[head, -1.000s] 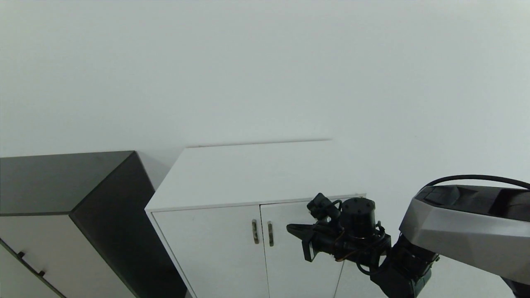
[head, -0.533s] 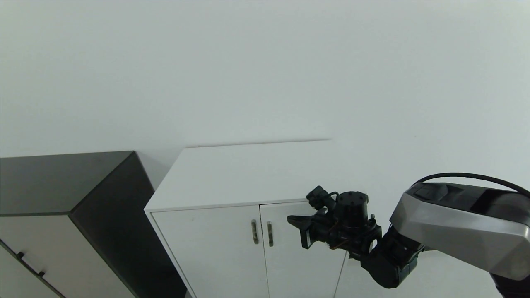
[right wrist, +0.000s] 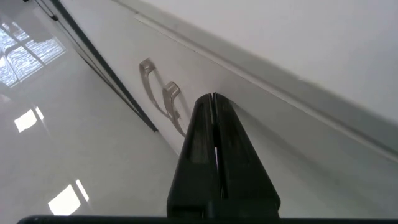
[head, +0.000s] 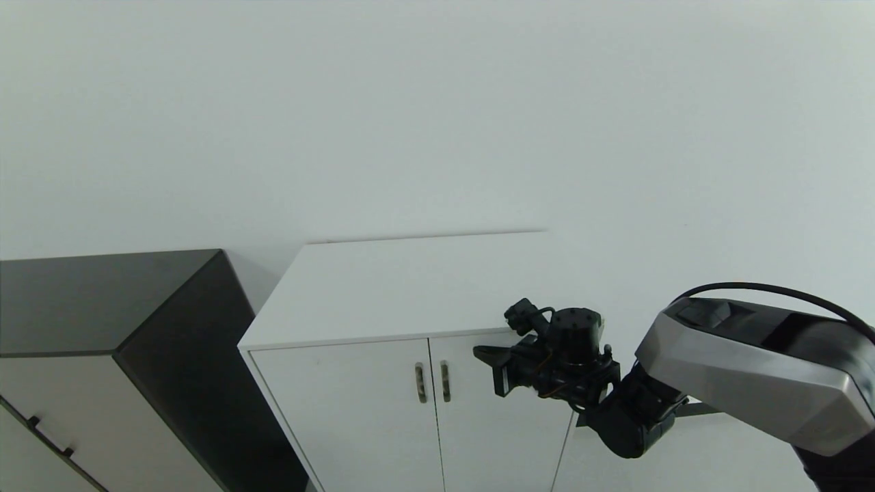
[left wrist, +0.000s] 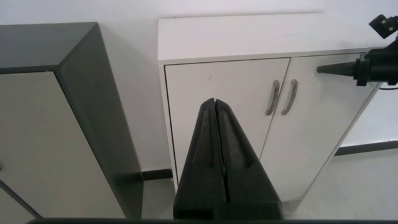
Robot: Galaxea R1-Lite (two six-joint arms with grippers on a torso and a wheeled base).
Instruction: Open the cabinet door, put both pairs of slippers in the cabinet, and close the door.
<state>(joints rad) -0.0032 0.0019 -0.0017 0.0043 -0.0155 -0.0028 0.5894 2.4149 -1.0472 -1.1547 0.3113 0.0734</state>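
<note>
Cabinet door [head: 478, 437] is closed; my right end effector [head: 482, 353] hangs near its handle [head: 445, 381], pinched together and empty, as is my left end effector [left wrist: 215, 109].

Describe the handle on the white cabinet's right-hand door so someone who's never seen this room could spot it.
Find the white cabinet against the wall, beside the dark cabinet. Two slim upright metal handles sit side by side where its doors meet. Yours is the right handle of the pair, nearest the tip of the right claw.
</note>
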